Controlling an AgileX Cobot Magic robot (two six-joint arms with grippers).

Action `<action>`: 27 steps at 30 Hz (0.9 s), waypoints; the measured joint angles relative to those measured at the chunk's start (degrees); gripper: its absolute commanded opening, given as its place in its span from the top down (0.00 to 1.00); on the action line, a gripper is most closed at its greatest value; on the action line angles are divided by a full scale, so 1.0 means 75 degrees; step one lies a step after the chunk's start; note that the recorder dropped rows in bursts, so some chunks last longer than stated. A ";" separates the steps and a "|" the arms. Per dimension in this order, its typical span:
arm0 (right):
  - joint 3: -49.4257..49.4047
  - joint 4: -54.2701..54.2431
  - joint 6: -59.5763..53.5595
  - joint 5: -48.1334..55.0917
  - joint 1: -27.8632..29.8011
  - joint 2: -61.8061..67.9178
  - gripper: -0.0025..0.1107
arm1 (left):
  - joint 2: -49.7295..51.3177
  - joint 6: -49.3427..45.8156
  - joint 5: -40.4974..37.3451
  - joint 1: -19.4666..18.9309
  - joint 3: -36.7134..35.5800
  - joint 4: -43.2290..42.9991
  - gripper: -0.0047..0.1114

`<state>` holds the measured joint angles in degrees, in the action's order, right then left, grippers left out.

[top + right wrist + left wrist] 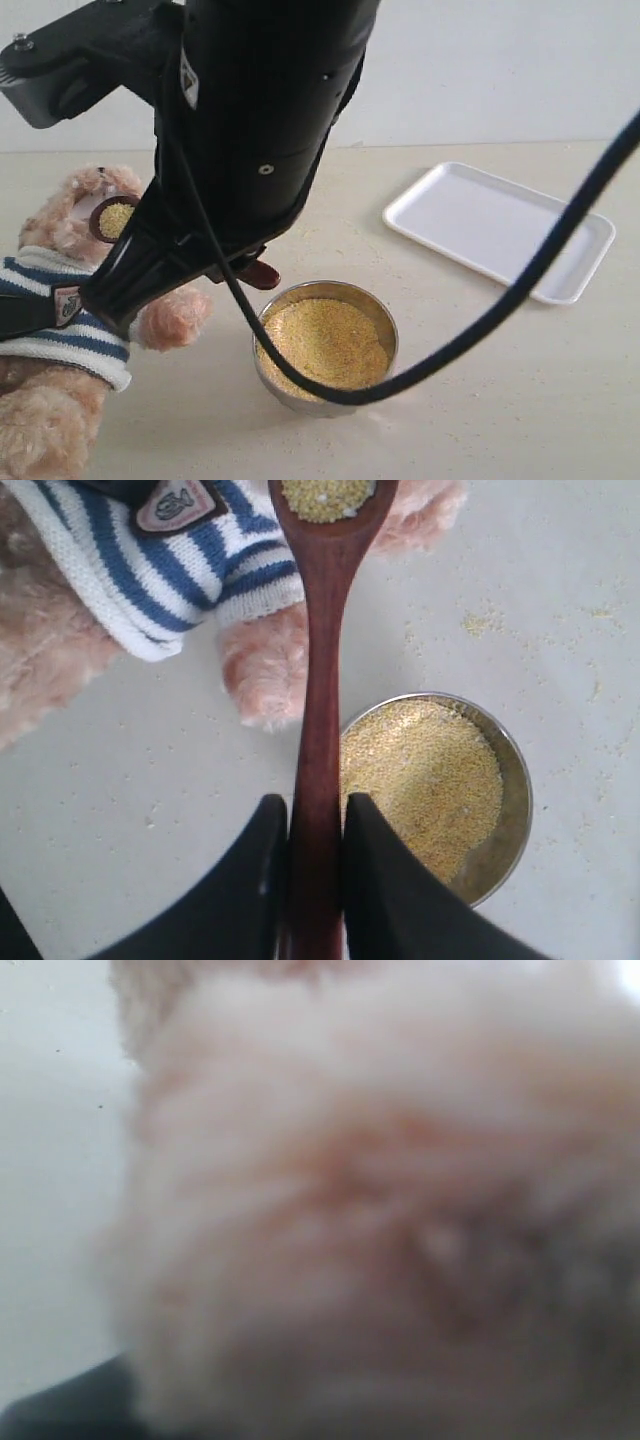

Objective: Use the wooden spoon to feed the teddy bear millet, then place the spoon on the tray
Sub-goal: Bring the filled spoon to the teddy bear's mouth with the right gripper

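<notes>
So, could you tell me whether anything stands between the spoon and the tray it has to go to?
Only the bowl of millet sits roughly between spoon and tray, slightly off the straight line; the tray is bare.

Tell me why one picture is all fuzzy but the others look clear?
Left wrist view: all blur, probably because the camera sits too close to the teddy bear and its fur. Right wrist view: sharp, you can see single grains of millet in the wooden spoon. Exterior view: mostly clear with soft, even light, though the black arm near the lens hides a lot.
</notes>
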<state>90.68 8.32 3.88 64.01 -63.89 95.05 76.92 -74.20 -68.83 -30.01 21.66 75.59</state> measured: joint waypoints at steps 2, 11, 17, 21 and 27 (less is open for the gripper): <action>0.0100 0.0060 -0.0071 0.0060 0.0000 0.0156 0.90 | 0.0000 0.0000 0.0000 0.0000 0.0000 0.0000 0.92; 0.0308 0.0261 -0.0259 -0.0127 0.0000 0.0393 0.90 | 0.0000 0.0000 0.0000 0.0000 0.0000 0.0000 0.92; 0.0308 0.0451 -0.0518 -0.0207 0.0000 0.0594 0.90 | 0.0000 0.0000 0.0000 0.0000 0.0000 0.0000 0.92; 0.0326 0.0512 -0.0695 -0.0207 0.0000 0.0776 0.90 | 0.0000 0.0000 0.0000 0.0000 0.0000 0.0000 0.92; 0.0567 0.0641 -0.1068 -0.0216 -0.0013 0.0950 0.90 | 0.0000 0.0000 0.0000 0.0000 0.0000 0.0000 0.92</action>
<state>94.94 13.13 -4.12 62.39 -63.99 102.17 76.92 -74.20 -68.83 -30.01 21.66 75.59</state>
